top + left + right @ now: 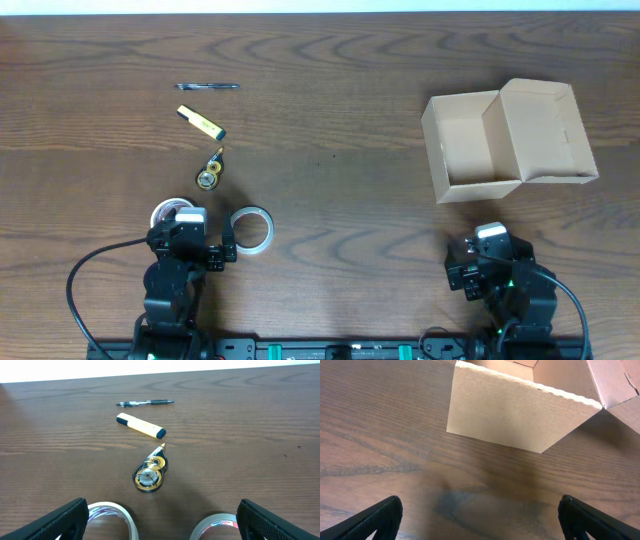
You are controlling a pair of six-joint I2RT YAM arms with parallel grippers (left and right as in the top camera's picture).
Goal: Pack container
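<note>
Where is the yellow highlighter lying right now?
Overhead view: the yellow highlighter lies left of centre, between the pen and the correction tape dispenser.

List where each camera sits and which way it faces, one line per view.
Overhead: above the table, looking straight down; both arms at the bottom edge.
Left wrist: low, facing forward at correction tape, highlighter, pen; open left claw frames it.
Right wrist: low, facing the cardboard box; open right claw shows.
Shared: overhead also shows those items and the box.

Tan container (465,140); yellow marker (141,426), prob. navy-tipped
</note>
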